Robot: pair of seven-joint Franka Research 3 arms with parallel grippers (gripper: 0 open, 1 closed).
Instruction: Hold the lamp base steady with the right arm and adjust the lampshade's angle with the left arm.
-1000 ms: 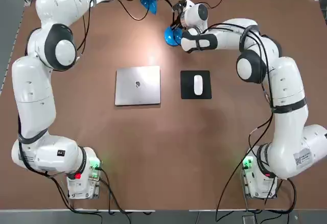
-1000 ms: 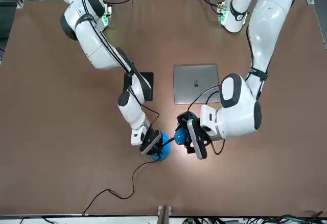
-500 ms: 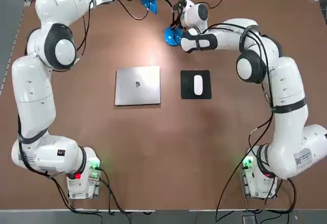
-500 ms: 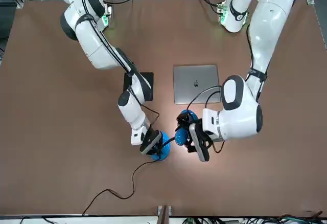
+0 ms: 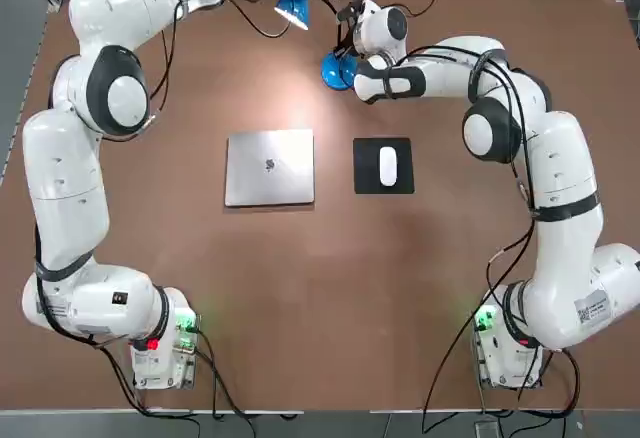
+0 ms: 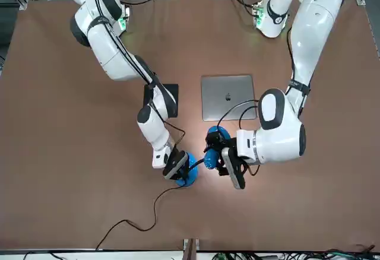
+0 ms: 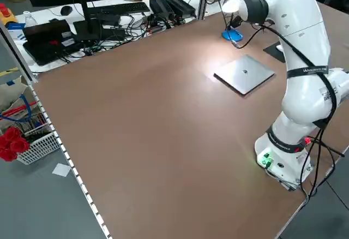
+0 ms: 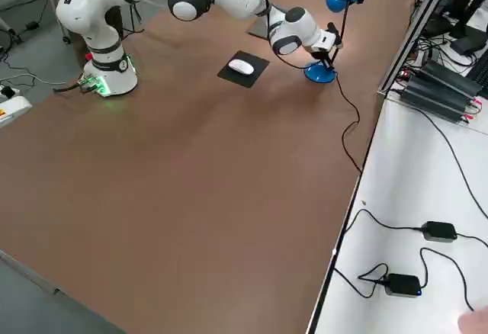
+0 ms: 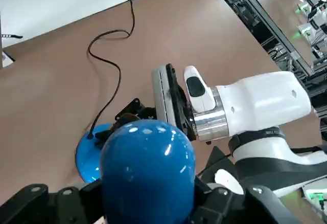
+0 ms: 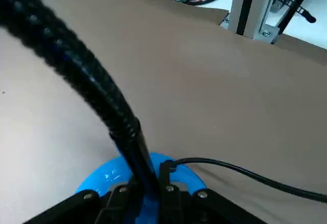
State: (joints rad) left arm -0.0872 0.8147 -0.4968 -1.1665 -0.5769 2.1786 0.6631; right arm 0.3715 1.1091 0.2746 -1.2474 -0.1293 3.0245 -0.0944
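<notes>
The lamp base [image 5: 334, 70] sat near the bench's [image 5: 420, 288] far edge, beyond the closed laptop [image 5: 269, 166] and the white mouse [image 5: 387, 165] on its black pad [image 5: 383, 166]. The right hand [image 6: 176, 166] pinched the base at the neck's foot. The left hand [image 6: 224, 160] clamped the lampshade [image 6: 212, 150] above.

1. Your right gripper [image 6: 176, 166] covered most of the lamp base [image 6: 186, 178] in the front view.
2. The left gripper [image 9: 148, 203] sat around the lampshade [image 9: 148, 170]; its fingertips were cut off by the wrist picture's edge.
3. The top view clipped the lampshade's upper part.
</notes>
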